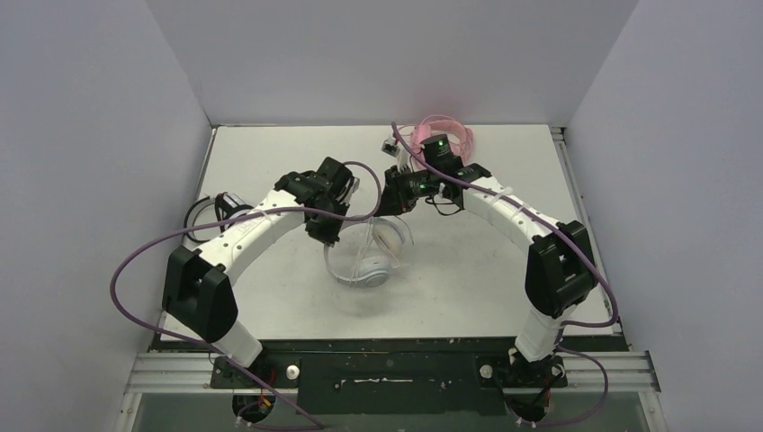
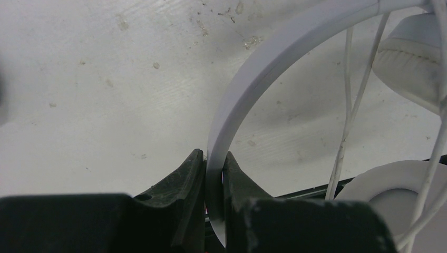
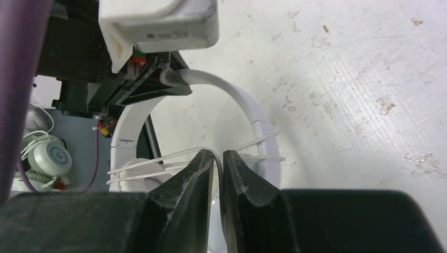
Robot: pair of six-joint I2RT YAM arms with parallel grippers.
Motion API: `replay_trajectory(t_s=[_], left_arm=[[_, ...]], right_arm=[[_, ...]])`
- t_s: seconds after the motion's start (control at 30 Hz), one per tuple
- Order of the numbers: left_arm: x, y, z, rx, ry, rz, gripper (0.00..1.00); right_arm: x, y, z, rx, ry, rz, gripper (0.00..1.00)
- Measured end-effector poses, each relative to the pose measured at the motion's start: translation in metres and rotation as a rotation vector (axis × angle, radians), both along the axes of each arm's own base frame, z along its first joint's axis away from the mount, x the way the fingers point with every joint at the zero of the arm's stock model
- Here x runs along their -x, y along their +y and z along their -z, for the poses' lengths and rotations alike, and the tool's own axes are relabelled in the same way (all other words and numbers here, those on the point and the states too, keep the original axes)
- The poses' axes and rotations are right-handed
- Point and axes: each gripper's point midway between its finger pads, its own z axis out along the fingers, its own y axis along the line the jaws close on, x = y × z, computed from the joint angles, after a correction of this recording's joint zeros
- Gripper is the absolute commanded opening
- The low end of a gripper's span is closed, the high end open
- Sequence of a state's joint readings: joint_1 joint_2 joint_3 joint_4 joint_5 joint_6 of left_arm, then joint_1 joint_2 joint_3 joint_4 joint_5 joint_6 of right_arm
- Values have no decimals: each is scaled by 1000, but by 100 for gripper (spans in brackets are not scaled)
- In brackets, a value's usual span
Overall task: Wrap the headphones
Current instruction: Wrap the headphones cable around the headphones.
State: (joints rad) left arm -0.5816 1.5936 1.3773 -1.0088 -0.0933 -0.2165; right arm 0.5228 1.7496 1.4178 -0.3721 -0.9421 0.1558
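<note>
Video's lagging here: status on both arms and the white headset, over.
Left fingers shut on white headphones' band. Right fingers nearly closed around its cable, grip unclear. Nothing blocking; pink headphones behind.

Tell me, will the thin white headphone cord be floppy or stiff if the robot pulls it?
Probably floppy: the white cord drapes in loose strands across the headband and bends sharply between the right fingers. It looks thin, so likely light and apt to tangle.
</note>
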Motion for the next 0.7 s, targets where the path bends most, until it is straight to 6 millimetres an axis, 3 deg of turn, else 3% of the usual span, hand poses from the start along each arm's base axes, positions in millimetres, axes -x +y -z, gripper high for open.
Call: replay_trajectory(t_s=[0.53,0.7], left_arm=[[15,-1,-1,10,68,34,0],[15,-1,-4,12,67,34,0]], right_arm=[[-46,-33,2,19,-66,130,40],[-45,-48,13,14,-67,189,48]])
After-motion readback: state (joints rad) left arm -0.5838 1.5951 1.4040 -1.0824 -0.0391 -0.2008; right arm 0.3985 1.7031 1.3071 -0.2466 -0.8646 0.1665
